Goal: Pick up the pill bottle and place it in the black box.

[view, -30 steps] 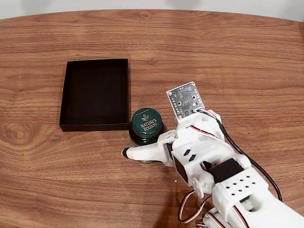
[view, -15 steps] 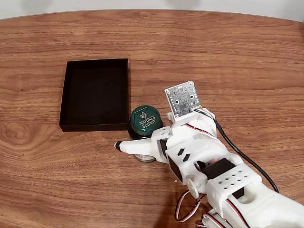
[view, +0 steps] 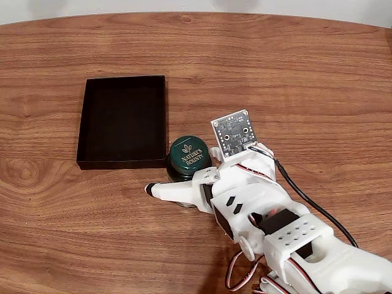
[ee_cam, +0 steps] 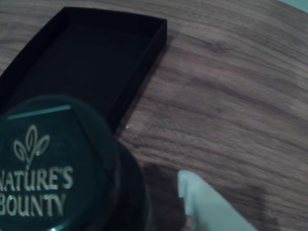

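Gripper [view: 184,177] straddles the pill bottle [view: 188,157], jaws wide, unclosed. Risk: near finger nudges bottle against the black box [view: 122,121], tipping it.

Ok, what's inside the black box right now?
Nothing visible: the black box shows bare dark floor in the fixed view. The pill bottle stands outside by its corner. In the wrist view, the cap hides part of the box.

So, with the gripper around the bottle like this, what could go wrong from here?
1. The pill bottle stands right by the black box's near corner. If it is moved sideways before lifting, it may hit the wall and push the box.
2. One white finger lies in front of the bottle's lower body; the other is hidden, so the grip may be off-centre and the round bottle could slip or tip.
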Tool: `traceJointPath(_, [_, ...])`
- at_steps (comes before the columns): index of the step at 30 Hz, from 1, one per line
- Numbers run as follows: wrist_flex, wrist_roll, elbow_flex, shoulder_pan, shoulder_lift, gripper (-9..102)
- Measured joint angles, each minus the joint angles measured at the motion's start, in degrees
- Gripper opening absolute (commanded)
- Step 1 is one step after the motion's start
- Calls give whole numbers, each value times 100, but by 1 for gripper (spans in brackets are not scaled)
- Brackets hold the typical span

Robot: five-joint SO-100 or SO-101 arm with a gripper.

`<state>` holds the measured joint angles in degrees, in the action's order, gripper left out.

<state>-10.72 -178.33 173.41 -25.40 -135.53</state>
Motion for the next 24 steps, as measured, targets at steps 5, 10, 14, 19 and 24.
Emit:
traceJointPath(5, [0,114,0,-9,0,47])
traceJointPath(10, [0,193,0,-9,97,47])
traceJointPath(14, [0,193,0,-9,272,47])
traceJointPath(19, [0,290,0,-9,448,43])
traceJointPath(24, [-193,413,0,-9,659,40])
